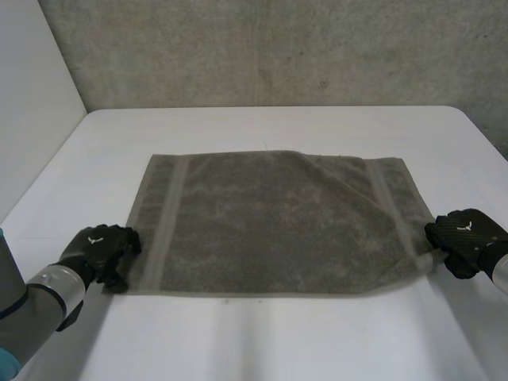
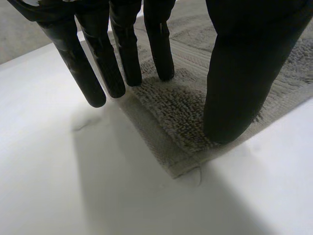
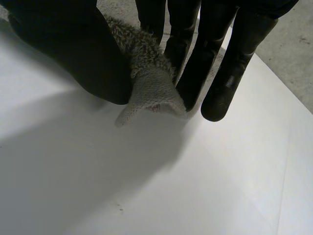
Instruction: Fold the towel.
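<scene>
The right hand point(image 1: 464, 236) sits at the near right corner of a grey-green rectangular terry towel point(image 1: 270, 226). In the right wrist view that corner of the towel point(image 3: 149, 85) is lifted off the white surface point(image 3: 146, 186) and pinched between the thumb and the straight fingers point(image 3: 232, 78), its tip curling out below them. From the hand point(image 3: 73, 54) a slack ridge runs diagonally back across the cloth towards the far edge.

The left hand point(image 1: 99, 248) is at the near left corner. In its wrist view the hand point(image 2: 244, 73) is spread wide and holds nothing. Its thumb tip presses down on the towel point(image 2: 176, 107) just inside the corner. Its straight fingers point(image 2: 124, 49) point down along the short side edge, some over the cloth and some just past it over the bare surface. This corner lies flat, with a loose thread at its tip.

The towel lies spread out in the middle of the white surface point(image 1: 262, 333), long edges running side to side, a woven band just inside each short edge. The far edge and left edge are straight; the near right part is drawn up towards the right hand.

Bare surface lies on every side of the towel: a wide strip behind it, a strip in front, and narrower room beside each hand. Nothing else stands on it. A grey concrete wall point(image 1: 278, 48) rises behind the surface, and a pale panel point(image 1: 32, 95) closes the left side.
</scene>
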`<state>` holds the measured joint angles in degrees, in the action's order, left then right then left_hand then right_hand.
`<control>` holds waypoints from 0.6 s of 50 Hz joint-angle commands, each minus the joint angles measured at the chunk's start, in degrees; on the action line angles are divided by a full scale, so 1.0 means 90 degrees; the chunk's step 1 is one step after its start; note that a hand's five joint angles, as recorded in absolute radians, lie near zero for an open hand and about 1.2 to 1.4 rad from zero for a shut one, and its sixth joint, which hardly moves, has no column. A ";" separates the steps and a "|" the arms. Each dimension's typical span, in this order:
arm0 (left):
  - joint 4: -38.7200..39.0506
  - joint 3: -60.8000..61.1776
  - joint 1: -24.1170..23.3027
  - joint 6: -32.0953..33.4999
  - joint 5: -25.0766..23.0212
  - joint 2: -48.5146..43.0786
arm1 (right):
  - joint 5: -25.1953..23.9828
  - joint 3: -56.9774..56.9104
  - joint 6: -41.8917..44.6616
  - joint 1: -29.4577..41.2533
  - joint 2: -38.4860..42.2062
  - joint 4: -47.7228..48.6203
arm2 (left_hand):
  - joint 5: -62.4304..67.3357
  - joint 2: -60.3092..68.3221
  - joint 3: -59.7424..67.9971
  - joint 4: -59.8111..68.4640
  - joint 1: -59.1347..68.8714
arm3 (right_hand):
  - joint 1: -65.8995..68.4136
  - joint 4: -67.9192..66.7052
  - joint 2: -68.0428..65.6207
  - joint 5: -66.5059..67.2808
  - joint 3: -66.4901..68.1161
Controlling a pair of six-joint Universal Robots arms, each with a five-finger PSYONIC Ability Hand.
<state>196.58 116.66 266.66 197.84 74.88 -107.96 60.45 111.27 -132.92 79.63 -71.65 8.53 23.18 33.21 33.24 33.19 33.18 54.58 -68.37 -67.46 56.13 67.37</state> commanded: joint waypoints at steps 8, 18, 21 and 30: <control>-0.0075 0.0193 -0.0058 0.0010 0.0000 0.0150 | 0.0002 -0.0010 0.0013 0.0000 0.0070 -0.0001 | -0.0552 -0.0556 -0.0559 -0.0553 -0.0553 | 0.2825 -0.1292 -0.1393 0.1541 0.1403; -0.0026 0.0027 0.0010 0.0010 0.0020 -0.0035 | 0.0002 -0.0010 0.0013 0.0000 0.0080 0.0009 | -0.0272 -0.0275 -0.0279 -0.0273 -0.0272 | 0.2825 -0.1292 -0.1393 0.1541 0.1403; -0.0007 -0.0071 0.0020 0.0010 0.0020 -0.0191 | 0.0002 -0.0010 0.0013 0.0000 0.0080 0.0009 | 0.0045 0.0041 0.0037 0.0044 0.0044 | 0.2825 -0.1292 -0.1393 0.1541 0.1403; 0.0316 -0.0188 0.0010 0.0255 0.0039 -0.0309 | 0.0002 -0.0010 0.0013 0.0000 0.0080 0.0009 | 0.0888 0.0884 0.0880 0.0886 0.0887 | 0.2825 -0.1292 -0.1393 0.1541 0.1403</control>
<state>197.58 115.60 266.81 198.78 75.10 -109.99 60.48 111.18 -132.80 79.63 -70.93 8.58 21.94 32.48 32.46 32.53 32.96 54.58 -68.37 -67.46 56.13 67.37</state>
